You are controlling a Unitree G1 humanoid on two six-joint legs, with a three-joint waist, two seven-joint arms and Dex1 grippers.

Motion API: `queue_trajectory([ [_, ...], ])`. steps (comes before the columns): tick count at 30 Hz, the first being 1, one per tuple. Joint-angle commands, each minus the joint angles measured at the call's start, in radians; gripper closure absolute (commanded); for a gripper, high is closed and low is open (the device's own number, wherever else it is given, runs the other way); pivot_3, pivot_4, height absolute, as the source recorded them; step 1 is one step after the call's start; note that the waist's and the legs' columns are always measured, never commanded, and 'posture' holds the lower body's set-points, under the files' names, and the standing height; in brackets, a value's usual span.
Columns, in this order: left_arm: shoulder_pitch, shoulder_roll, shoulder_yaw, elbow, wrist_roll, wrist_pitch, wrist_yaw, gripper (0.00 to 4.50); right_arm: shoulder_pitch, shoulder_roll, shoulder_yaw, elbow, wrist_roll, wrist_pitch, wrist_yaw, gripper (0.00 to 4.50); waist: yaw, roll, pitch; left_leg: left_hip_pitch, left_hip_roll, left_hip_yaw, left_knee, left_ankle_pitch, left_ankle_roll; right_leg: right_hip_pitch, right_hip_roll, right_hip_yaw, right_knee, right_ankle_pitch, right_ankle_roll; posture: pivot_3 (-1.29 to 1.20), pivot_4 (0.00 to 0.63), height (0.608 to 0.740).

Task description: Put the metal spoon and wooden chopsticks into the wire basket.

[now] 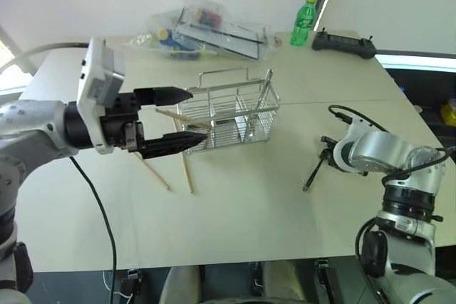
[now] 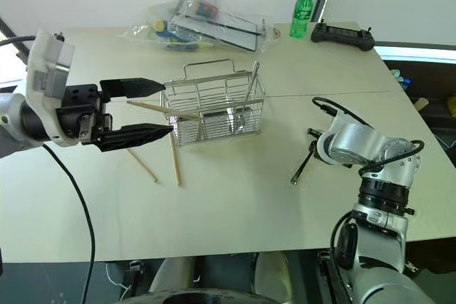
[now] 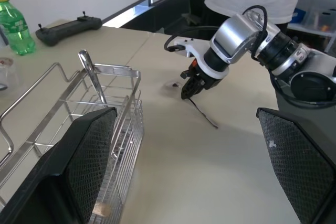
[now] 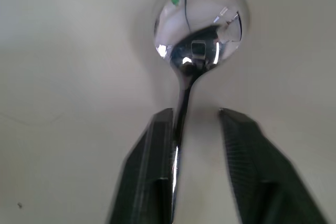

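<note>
Table (image 1: 242, 218): pale, broad surface; sides partly cut off by the frame. Clear plastic bag (image 1: 206, 30) of mixed items at the far side: contents hard to make out, no writing readable. Wire basket (image 1: 229, 112): silver mesh, upright near the table's middle, looped handle on top; a plain silver utensil handle (image 1: 265, 90) stands inside it; one wooden stick leans across its left end. Black controller (image 1: 345, 43) at the far right, beside a green bottle (image 1: 303, 21) with a yellow cap, label unreadable. Left gripper (image 1: 178, 117): held in the air just left of the basket, jaws spread wide, holding nothing. Right gripper (image 3: 190, 88): down on the table right of the basket, fingers drawn in on the metal spoon (image 4: 199, 35), which lies on the table; whether both pads press the handle cannot be told. Wooden chopsticks (image 1: 187, 169): on the table left of and in front of the basket, upper ends hidden behind the left gripper.
</note>
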Motion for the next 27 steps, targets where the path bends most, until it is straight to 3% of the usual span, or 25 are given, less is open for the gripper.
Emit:
queue_trajectory([
  [1,-0.015,0.022,0.018,-0.014,-0.013,-0.005,-0.005,0.00,0.026,-0.046,0.090,-0.035,0.099,-0.098,-0.029,4.46,0.002,0.000,0.000,0.000,0.000,0.000,0.000,0.000,0.000,0.000,0.000,0.000,0.000,-0.001,0.000,0.00,0.150,0.675],
  [10,-0.022,0.037,0.006,-0.004,-0.003,-0.008,-0.027,0.00,0.062,-0.184,0.183,-0.081,0.079,-0.164,0.078,4.46,0.010,-0.001,0.000,-0.001,0.000,0.000,0.001,0.000,0.000,0.000,0.000,0.000,-0.001,-0.002,-0.002,0.00,0.150,0.675],
  [12,-0.024,0.037,0.002,-0.001,0.004,-0.012,-0.032,0.00,0.049,-0.250,0.205,-0.103,-0.017,-0.137,0.173,4.46,0.011,0.000,0.000,-0.001,0.000,0.000,0.001,0.000,0.000,0.000,0.000,0.000,-0.002,-0.002,-0.002,0.00,0.150,0.675],
  [14,-0.032,0.036,-0.005,0.003,0.014,-0.017,-0.038,0.00,0.003,-0.366,0.255,-0.195,-0.303,-0.178,0.417,4.46,0.012,0.002,0.002,-0.002,-0.001,0.000,0.001,0.000,0.000,0.000,-0.001,0.001,-0.003,-0.002,-0.002,0.00,0.150,0.675],
  [18,-0.049,0.036,-0.015,0.022,0.037,-0.026,-0.053,0.00,-0.065,-0.474,0.312,-0.344,-0.678,-0.375,0.821,4.46,0.006,0.003,0.003,-0.003,-0.001,0.002,0.000,0.000,0.000,-0.003,-0.001,0.002,-0.003,-0.002,-0.002,0.00,0.150,0.675],
  [22,-0.064,0.034,-0.024,0.048,0.067,-0.037,-0.071,0.00,-0.133,-0.393,0.281,-0.410,-0.765,-0.474,1.032,4.46,0.002,0.001,0.002,-0.002,0.003,0.002,-0.002,-0.002,0.004,-0.005,0.004,0.003,-0.003,-0.001,0.001,0.00,0.150,0.675],
  [27,-0.072,0.029,-0.029,0.061,0.092,-0.046,-0.078,0.00,-0.224,-0.238,0.275,-0.446,-0.797,-0.510,1.145,4.46,0.009,0.000,0.003,-0.003,0.007,0.001,-0.002,-0.002,0.004,-0.005,0.009,0.004,-0.002,0.001,-0.001,0.00,0.150,0.675],
])
